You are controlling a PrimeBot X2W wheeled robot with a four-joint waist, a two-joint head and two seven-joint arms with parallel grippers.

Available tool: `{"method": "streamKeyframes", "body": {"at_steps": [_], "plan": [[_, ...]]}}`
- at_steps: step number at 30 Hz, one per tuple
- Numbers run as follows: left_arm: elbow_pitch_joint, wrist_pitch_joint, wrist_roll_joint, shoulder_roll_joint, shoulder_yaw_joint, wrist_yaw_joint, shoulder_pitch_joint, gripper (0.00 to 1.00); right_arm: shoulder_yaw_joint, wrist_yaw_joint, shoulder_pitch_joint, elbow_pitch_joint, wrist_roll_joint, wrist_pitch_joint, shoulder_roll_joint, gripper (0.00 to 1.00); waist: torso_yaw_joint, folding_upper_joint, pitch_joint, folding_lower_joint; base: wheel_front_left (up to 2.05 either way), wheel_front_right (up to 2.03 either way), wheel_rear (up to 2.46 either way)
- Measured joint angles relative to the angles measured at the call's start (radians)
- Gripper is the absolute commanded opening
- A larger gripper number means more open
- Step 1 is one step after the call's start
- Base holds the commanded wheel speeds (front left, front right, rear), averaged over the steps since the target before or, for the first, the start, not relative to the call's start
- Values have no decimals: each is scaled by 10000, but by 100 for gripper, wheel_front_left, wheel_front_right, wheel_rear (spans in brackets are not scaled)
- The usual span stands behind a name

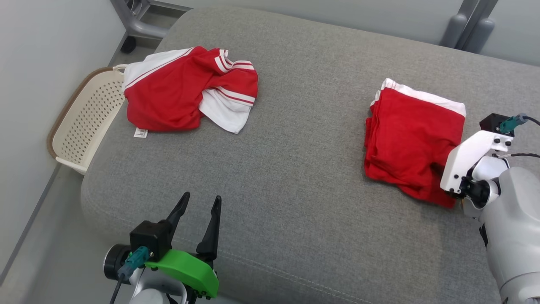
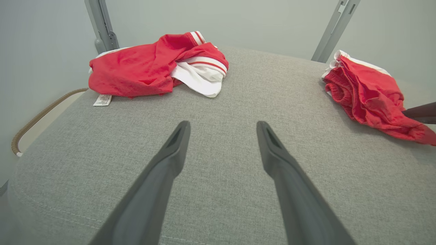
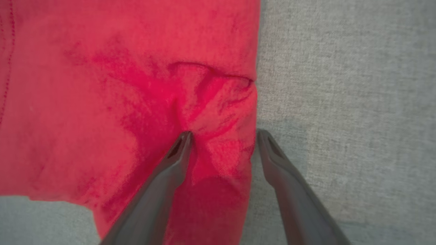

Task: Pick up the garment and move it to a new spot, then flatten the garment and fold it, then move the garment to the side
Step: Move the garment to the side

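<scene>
seemingly the step in hand is shifting the folded red garment (image 1: 415, 139), which lies near the right edge of the grey cushion (image 1: 295, 190). the right gripper (image 3: 223, 136) has its jaws spread wide, one finger over the cloth and the other just off its edge over bare cushion, gripping nothing. to do this well, i'd judge it should press down until the fingers bracket every layer, close on the whole stack rather than the top ply, then lift low and slow so the fold doesn't spill open. the left gripper (image 1: 201, 197) hovers open and empty over the near edge, well apart.

the right wrist view shows that straddle and a puckered wrinkle (image 3: 211, 73) near the fingertips, which the head view hides behind the arm's own wrist. the head view gives the layout: a second, crumpled red-and-white garment (image 1: 185, 95) at the far left corner, beside a perforated basket (image 1: 84, 122). the left wrist view shows the folded stack's layered edge side-on.
</scene>
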Motion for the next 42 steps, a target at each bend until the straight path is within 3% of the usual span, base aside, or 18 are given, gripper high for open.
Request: {"method": "streamKeyframes", "body": {"at_steps": [1,2,5,16,24,32,42], "plan": [[6,-23,0,-13,-10,0,-14,100,-111,0,-32,56,-40,2,13,56,38,0,37,0,0,0,0],[12,-25,0,-21,-13,0,-26,100,-219,0,-76,100,-98,13,19,38,74,0,67,0,0,0,0],[46,-29,0,-35,-38,2,-64,100,-439,0,-128,194,-303,0,33,0,164,0,123,0,0,0,0],[109,-67,-73,44,-50,48,-83,100,-316,4,-206,359,-857,-77,150,0,-86,0,-125,0,0,0,0],[-90,-35,-42,263,-10,226,10,100,972,4,160,-174,-460,15,-405,0,-995,0,-367,0,0,0,0],[-349,27,40,299,-90,249,-186,100,1862,2,382,-890,35,-301,-1384,0,-2182,0,-328,0,0,0,0],[-1218,412,581,558,-314,299,-947,100,2516,4,-394,-1034,-272,-1108,-2284,0,-3280,0,613,0,0,0,0]]}}
